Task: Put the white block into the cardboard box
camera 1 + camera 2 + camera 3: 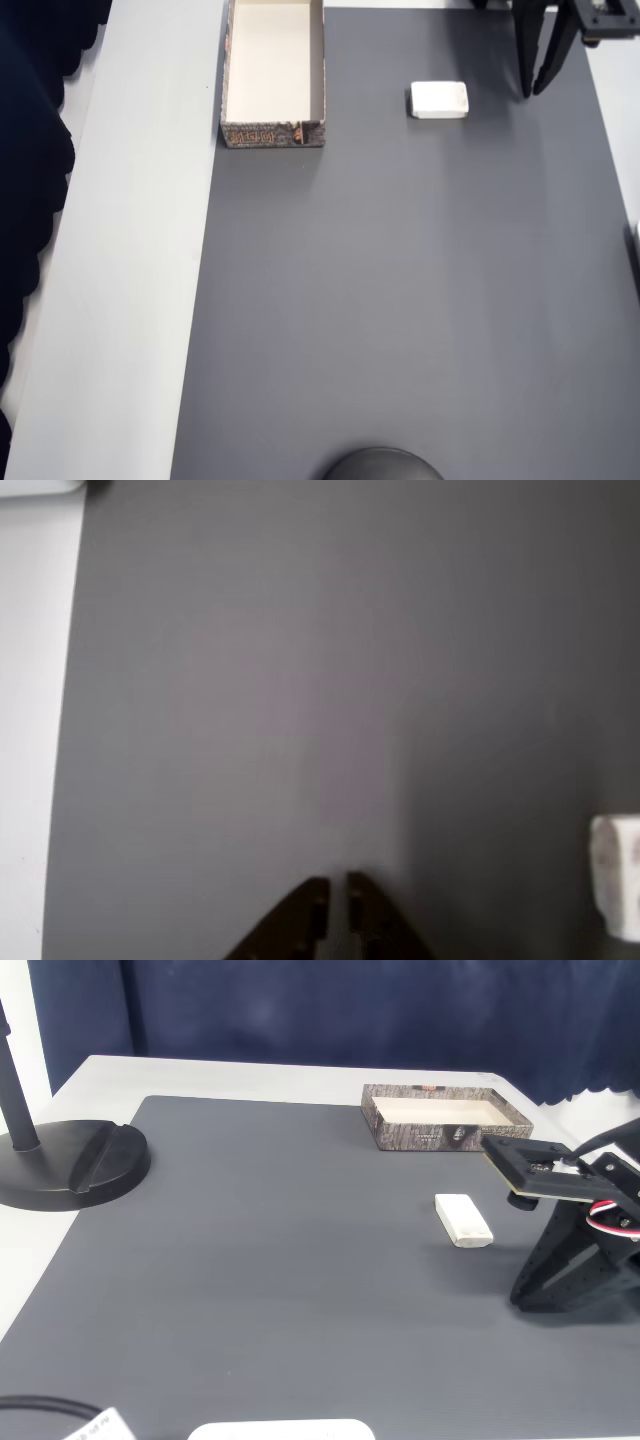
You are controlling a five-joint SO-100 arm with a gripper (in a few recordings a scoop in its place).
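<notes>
Approach step, judging by the layout; gripper (534, 92) empty, jaws nearly closed, just right of the white block (439, 100) in the overhead view; block flat on the grey mat (400, 300), cardboard box (273, 132) well left; next: open, shift left over block, descend.

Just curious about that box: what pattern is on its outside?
The cardboard box has brownish, busy printed walls; the fixed view shows it best.
</notes>
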